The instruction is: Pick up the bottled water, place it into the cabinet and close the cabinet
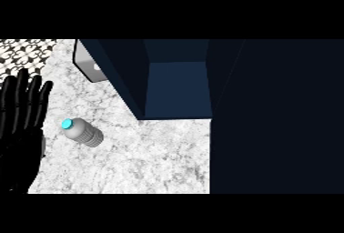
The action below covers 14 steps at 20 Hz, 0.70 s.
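The bottled water (84, 132), a clear ribbed bottle with a bright blue cap, stands on the white marbled counter (134, 159) at the left. My left hand (20, 123) rests open at the left edge, fingers straight and pointing up, just left of the bottle and apart from it. The dark blue cabinet (178, 86) stands behind and to the right of the bottle, its inside showing and its door (275, 118) swung open along the right. My right hand is out of sight.
A grey metal object (89, 66) sits on the counter against the cabinet's left side. A black-and-white patterned floor (30, 52) shows at the top left. The open door covers the whole right part of the view.
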Available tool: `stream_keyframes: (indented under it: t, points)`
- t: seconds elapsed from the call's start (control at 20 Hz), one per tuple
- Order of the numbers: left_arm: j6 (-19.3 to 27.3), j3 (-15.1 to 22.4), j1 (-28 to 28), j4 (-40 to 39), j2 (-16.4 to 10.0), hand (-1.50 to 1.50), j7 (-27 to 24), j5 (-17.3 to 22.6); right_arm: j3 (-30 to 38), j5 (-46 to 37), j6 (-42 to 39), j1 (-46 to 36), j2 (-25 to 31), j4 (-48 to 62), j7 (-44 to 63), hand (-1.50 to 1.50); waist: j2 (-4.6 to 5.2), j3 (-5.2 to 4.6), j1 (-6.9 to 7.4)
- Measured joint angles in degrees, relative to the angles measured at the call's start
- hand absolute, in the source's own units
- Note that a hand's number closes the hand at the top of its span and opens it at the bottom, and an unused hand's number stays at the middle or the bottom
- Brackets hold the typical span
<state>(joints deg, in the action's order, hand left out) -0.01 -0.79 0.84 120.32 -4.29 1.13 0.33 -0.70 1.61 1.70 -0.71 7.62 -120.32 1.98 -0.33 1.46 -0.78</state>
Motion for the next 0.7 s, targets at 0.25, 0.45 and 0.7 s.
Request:
stream_keyframes:
  t: [0.25, 0.45, 0.7]
  points:
    - [4.7, -1.8, -1.6, 2.0, 1.0, -1.5, 1.1, -4.7, -0.8, -0.4, -1.1, 5.4, 0.3, -3.4, 0.5, -1.5, 0.12, -1.03, 0.36]
    - [12.2, -4.2, -3.1, 1.6, 2.8, -1.5, 4.1, -1.8, -4.1, 3.2, -4.6, 11.2, 0.0, -5.9, 1.4, -1.5, 0.07, -1.3, 0.35]
    - [17.8, -2.3, -7.5, 4.8, 3.8, -1.5, 6.7, 1.2, -4.9, 8.7, -8.2, 19.7, 1.2, -14.8, 4.5, -1.5, 0.06, -1.41, 0.32]
